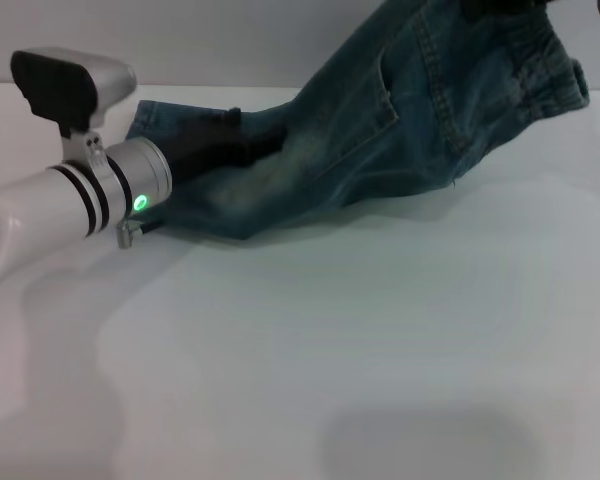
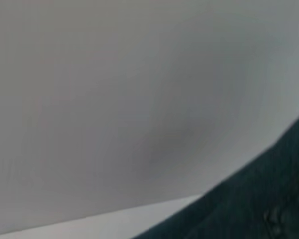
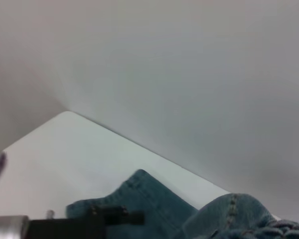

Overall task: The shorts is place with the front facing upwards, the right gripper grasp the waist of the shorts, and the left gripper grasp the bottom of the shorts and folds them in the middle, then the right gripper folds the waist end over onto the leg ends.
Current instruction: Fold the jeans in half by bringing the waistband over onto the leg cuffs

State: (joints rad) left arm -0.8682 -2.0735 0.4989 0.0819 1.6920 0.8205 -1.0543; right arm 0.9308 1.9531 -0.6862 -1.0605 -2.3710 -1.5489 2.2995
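The shorts (image 1: 380, 130) are blue-green denim. The waist of the shorts (image 1: 540, 60) is lifted off the white table (image 1: 380, 350) at the far right. It hangs from my right gripper (image 1: 500, 6), whose dark jaws barely show at the frame's top edge, shut on the gathered band. The bottom of the shorts (image 1: 155, 115) lies on the table at the far left. My left gripper (image 1: 225, 145), black, lies across the leg denim there. The right wrist view shows the gathered waist (image 3: 254, 219), a leg end (image 3: 139, 191) and the left gripper (image 3: 89, 221) farther off. The left wrist view shows mostly wall, with denim (image 2: 269, 209) in the lower right corner.
A grey wall (image 1: 230, 40) stands behind the table's far edge. My left arm's white forearm (image 1: 40, 210), with a green light on it, reaches in from the left. The table's white surface (image 1: 310, 400) lies in front of the shorts.
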